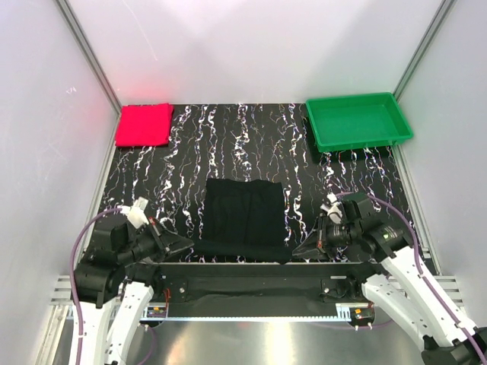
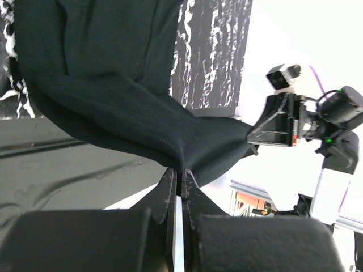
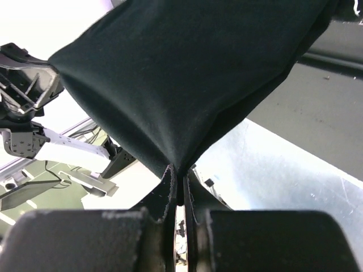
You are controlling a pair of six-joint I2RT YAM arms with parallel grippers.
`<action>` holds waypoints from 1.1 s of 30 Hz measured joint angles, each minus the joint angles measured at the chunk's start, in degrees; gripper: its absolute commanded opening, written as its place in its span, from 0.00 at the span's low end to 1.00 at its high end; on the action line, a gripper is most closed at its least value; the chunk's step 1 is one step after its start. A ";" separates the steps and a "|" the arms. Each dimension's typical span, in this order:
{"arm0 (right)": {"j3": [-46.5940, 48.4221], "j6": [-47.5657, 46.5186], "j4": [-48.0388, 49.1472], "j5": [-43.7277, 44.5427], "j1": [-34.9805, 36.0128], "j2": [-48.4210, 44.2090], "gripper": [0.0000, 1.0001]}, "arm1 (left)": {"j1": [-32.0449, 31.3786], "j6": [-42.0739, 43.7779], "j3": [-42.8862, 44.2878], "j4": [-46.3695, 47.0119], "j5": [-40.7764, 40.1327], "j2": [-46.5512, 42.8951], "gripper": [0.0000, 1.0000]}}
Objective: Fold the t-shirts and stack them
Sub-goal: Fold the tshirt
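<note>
Evidently mid-fold, the left gripper (image 1: 185,245) and right gripper (image 1: 302,249) each pinch a near corner of the black t-shirt (image 1: 245,217) at the near edge of the table (image 1: 190,156), the red t-shirt (image 1: 143,125) lying folded far left, so next both should carry that hem forward evenly.

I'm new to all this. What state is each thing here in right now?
black t-shirt: spread mid-table, both near corners pinched.
red t-shirt: folded, lying at the far left corner.
green tray: upright, nothing in it.
left gripper: shut on the black t-shirt.
right gripper: shut on the black t-shirt.
</note>
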 measured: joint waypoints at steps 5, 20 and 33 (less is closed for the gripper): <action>5.95 -1.62 -2.38 2.01 0.07 7.10 0.00 | 0.00 -0.28 -0.57 -0.85 -0.57 1.11 0.00; 26.77 -16.52 -2.03 4.02 -6.43 41.55 0.00 | 0.07 -1.66 1.60 16.68 -8.94 29.73 0.00; 41.07 -24.90 -2.23 -2.34 -12.92 63.28 0.02 | 0.37 1.42 8.50 27.41 -11.10 52.78 0.00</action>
